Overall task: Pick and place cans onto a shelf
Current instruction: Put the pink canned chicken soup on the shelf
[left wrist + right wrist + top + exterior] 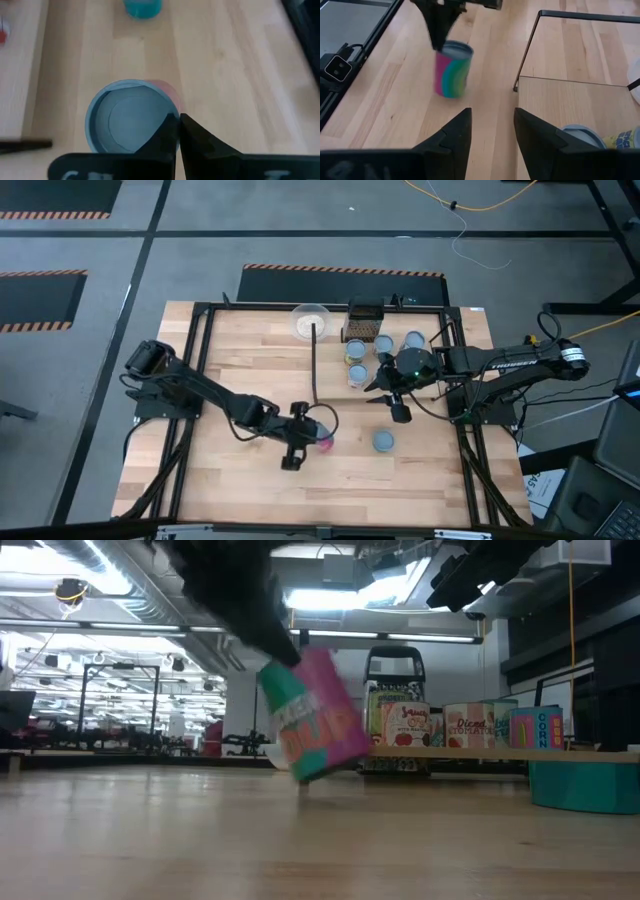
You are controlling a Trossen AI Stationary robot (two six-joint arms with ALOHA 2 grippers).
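Our left gripper (pixel 179 131) pinched the rim of the tilted pink-and-green tin can (pixel 451 70); it could slip. Our right gripper (pixel 492 131) was open.

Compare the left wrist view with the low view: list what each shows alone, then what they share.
Left wrist view only: the pale blue round top of the pink-and-green striped can, with the left gripper shut on its rim, its two dark fingers pressed together.

Low view only: that can's side label, its tilt as it hangs in the air above the wooden tabletop, and the labelled cans lined up on the pale wooden shelf.

Both: the gripped can, the tabletop and the lone teal can.
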